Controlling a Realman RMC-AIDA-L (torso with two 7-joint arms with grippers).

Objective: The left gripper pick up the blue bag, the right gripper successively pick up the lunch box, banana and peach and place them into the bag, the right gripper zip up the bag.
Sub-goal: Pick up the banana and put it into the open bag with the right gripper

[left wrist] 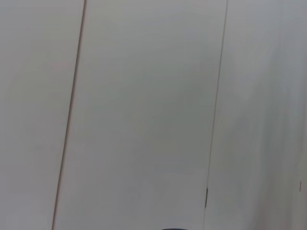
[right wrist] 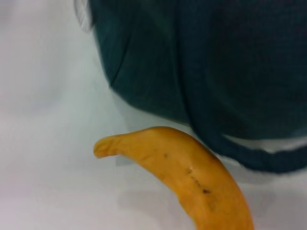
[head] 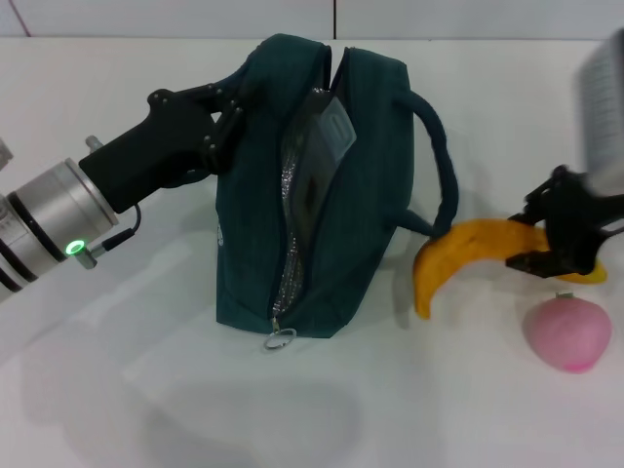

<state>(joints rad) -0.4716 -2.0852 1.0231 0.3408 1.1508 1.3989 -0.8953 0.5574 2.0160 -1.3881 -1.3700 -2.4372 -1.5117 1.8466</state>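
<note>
Inside open blue bag [head: 361,185]: lunch box [head: 317,161]; right gripper [head: 558,244] grips banana [head: 463,253].

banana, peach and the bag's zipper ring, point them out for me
banana [head: 468,246]: head view, middle of its curved yellow body.
peach [head: 567,334]: head view, centre of its pink side.
zipper ring [head: 280,340]: head view, the metal ring at the bag's near end.

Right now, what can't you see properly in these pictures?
- Inside the bag: in the head view the open zip shows only a bit of something shiny, so what's inside is unclear.
- The banana: part of it is hidden by the right gripper in the head view and cut off in the right wrist view.
- The left gripper: missing from the left wrist view, which shows only blank surface.
</note>
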